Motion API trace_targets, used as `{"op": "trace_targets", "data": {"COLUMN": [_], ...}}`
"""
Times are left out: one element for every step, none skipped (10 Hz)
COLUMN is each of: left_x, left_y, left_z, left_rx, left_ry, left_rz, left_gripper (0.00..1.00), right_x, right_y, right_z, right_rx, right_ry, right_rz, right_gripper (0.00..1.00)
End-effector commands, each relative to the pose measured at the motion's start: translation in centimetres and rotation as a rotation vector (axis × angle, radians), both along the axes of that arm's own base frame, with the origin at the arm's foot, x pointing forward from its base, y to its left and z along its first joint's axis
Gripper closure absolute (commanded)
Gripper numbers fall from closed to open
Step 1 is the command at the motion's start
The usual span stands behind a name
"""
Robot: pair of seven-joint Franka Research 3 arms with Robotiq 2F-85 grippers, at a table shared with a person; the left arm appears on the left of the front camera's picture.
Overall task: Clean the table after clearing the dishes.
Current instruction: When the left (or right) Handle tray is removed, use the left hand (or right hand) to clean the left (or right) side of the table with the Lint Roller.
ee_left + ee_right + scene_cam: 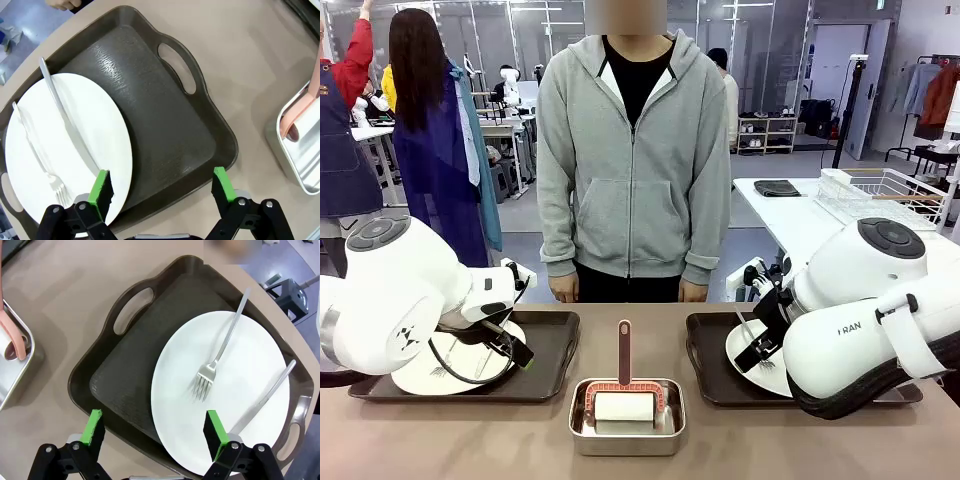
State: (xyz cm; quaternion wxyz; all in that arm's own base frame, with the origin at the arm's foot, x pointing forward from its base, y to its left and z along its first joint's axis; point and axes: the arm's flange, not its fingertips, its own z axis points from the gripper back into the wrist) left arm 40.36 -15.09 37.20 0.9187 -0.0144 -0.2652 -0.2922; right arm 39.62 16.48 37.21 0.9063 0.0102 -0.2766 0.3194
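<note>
Taupe-brown counter (470, 445): two dark brown rectangular trays (165, 125) with round white plates (110, 135).
Left pincer (160, 174): released, above left tray.
Right pincer (154, 415): released, above right tray.

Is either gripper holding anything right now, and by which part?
Nothing is held. The left gripper is open above its tray, the right gripper open above its plate.

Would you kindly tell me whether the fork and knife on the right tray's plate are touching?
Apart: the right wrist view shows bare white plate between the fork and the knife.
</note>
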Motion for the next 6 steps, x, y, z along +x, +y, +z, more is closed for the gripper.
{"op": "trace_targets", "data": {"left_x": [-0.01, -0.01, -0.01, -0.01, -0.01, -0.01], "left_y": [-0.02, -0.02, -0.02, -0.02, -0.02, -0.02], "left_z": [0.0, 0.0, 0.0, 0.0, 0.0, 0.0], "left_rx": [0.0, 0.0, 0.0, 0.0, 0.0, 0.0], "left_ry": [0.0, 0.0, 0.0, 0.0, 0.0, 0.0], "left_rz": [0.0, 0.0, 0.0, 0.0, 0.0, 0.0], "left_gripper": [0.0, 0.0, 0.0, 0.0, 0.0, 0.0], "right_x": [0.0, 0.0, 0.0, 0.0, 0.0, 0.0], "right_y": [0.0, 0.0, 0.0, 0.0, 0.0, 0.0], "right_z": [0.0, 0.0, 0.0, 0.0, 0.0, 0.0], "right_rx": [0.0, 0.0, 0.0, 0.0, 0.0, 0.0], "right_ry": [0.0, 0.0, 0.0, 0.0, 0.0, 0.0], "right_rz": [0.0, 0.0, 0.0, 0.0, 0.0, 0.0], "right_gripper": [0.0, 0.0, 0.0, 0.0, 0.0, 0.0]}}
